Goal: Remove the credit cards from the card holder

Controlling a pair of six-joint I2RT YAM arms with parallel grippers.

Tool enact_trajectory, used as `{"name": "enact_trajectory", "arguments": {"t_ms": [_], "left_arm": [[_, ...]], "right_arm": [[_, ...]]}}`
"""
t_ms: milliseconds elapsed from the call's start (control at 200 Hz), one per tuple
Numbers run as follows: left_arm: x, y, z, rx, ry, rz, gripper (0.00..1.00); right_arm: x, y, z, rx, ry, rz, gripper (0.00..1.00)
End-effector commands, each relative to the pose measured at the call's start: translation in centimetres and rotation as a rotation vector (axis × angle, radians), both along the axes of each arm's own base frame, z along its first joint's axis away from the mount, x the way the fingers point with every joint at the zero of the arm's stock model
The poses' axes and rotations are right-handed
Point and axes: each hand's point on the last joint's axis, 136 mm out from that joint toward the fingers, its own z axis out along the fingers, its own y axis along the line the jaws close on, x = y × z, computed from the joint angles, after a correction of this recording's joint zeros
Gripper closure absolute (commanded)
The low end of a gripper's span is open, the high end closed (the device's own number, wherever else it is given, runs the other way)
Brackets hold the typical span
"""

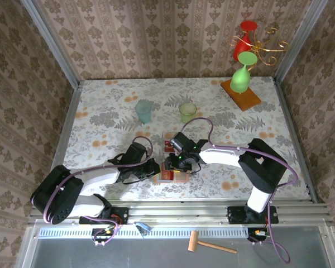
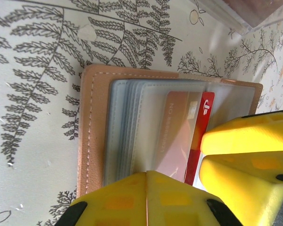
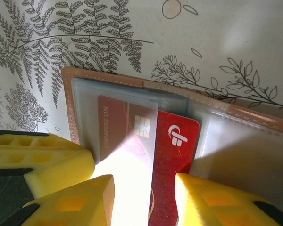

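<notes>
Top external view. Left of centre, the left gripper (image 1: pixel 154 168) was clenched shut against the card holder (image 1: pixel 182 177). At centre, the right gripper (image 1: pixel 176 164) was set astride a half-drawn red credit card (image 3: pixel 174 141), grip not determinable. Were the holder dragged along, the card would likely be left pocketed.

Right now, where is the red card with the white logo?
In the right wrist view the red card sticks halfway out of a clear pocket of the open card holder, between the right claw's fingers.
</notes>
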Motion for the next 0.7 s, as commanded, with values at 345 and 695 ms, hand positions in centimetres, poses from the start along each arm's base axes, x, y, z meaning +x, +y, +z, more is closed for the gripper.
{"name": "enact_trajectory", "arguments": {"t_ms": [345, 695], "left_arm": [[0.1, 0.1, -0.1, -0.002, 0.008, 0.014, 0.92], [0.7, -0.7, 1.1, -0.022, -0.008, -0.002, 0.93]], "right_arm": [[0.7, 0.1, 1.9, 0.002, -0.047, 0.006, 0.61], [0.6, -0.6, 2.5, 0.026, -0.051, -0.017, 0.62]]}}
